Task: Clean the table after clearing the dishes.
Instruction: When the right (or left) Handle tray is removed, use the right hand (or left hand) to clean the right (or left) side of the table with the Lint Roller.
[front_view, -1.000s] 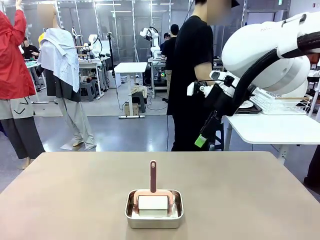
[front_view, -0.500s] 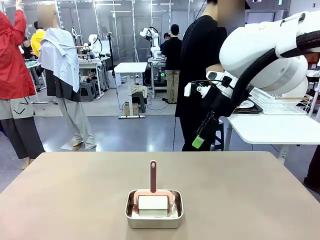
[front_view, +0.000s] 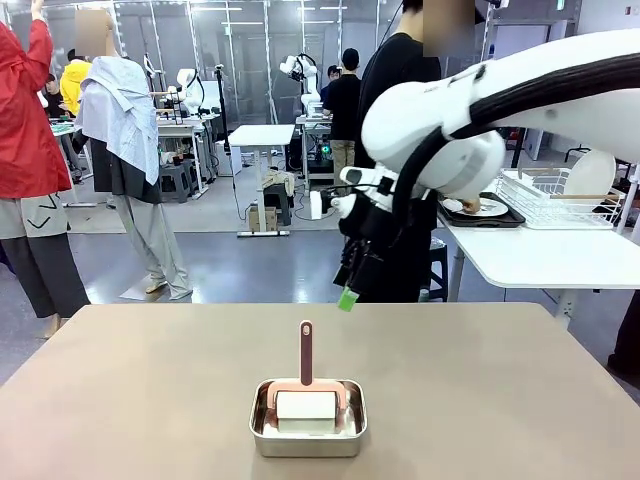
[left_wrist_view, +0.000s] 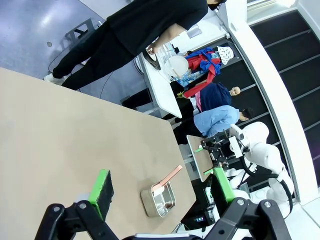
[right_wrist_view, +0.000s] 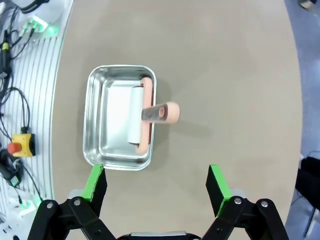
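The right gripper (right_wrist_view: 156, 182) hangs empty above the table (front_view: 480, 380), jaws wide apart. Near the table's front edge, a steel pan (front_view: 308, 420) holds a pink-handled roller (front_view: 306, 352). The left gripper (left_wrist_view: 161, 184) is likewise spread and empty. A plate (front_view: 489, 207) sits on the white side table (front_view: 540, 255), far right.

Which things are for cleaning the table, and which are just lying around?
For the job:
- the table
- the pink-handled roller, probably the cleaning tool
- the steel pan that holds it
- the right gripper, open above them

Just around:
- the plate on its dark tray, off the table
- the white side table
- the wire dish rack
- the red button
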